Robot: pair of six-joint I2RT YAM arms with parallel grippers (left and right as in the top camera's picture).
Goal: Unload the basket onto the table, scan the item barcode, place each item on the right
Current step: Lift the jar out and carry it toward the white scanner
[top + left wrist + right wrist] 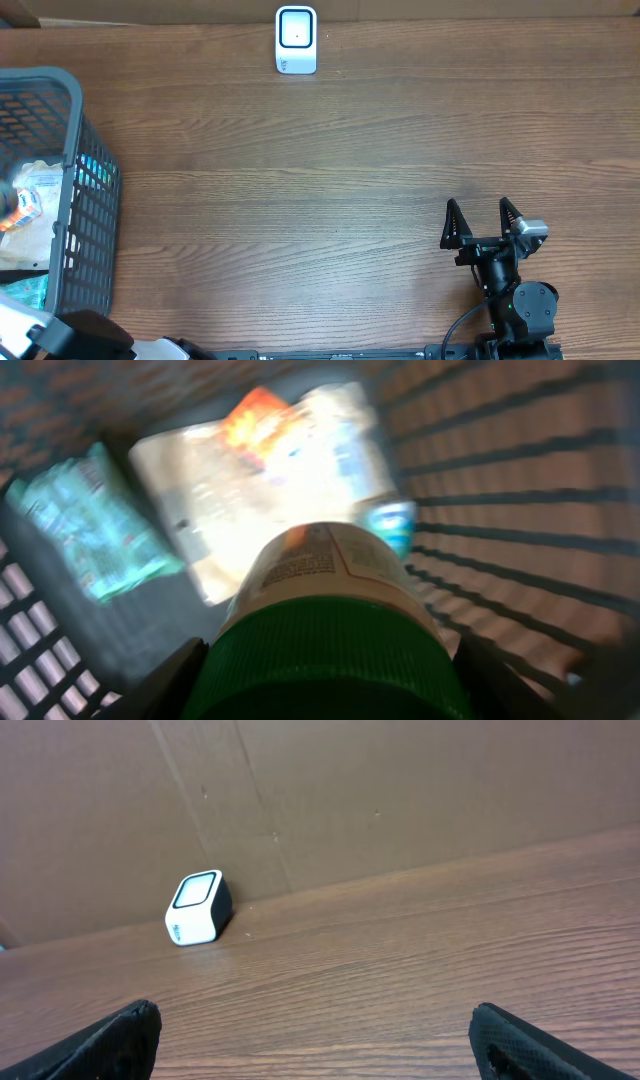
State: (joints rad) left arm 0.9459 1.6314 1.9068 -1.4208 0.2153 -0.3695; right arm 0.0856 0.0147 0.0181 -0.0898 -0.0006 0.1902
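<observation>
The item was a round container (325, 575) with a wide, ribbed green cap and a white label edged in orange. The label carried fine print too blurred to read, and no barcode could be made out. It was held up above the grey slatted basket (72, 120) at the left edge of the counter (350, 180), seen cap-first from the left wrist. The left jaws stood about half open and were closed on that cap, with one dark finger (165, 682) pressed to each side of it.

The right jaws were spread as wide as they go and held nothing. Their two black fingers (453, 222) pointed toward the far edge, low over the counter's near right part.

There was one green-capped container, one basket, and one scanner (296, 40), a small white block with a dark window, standing at the far edge well apart from the basket. Beneath the container lay three other blurred goods: a teal packet (85, 525), a large white pouch (250, 480) with an orange patch, and a small blue-topped piece (392, 520).
</observation>
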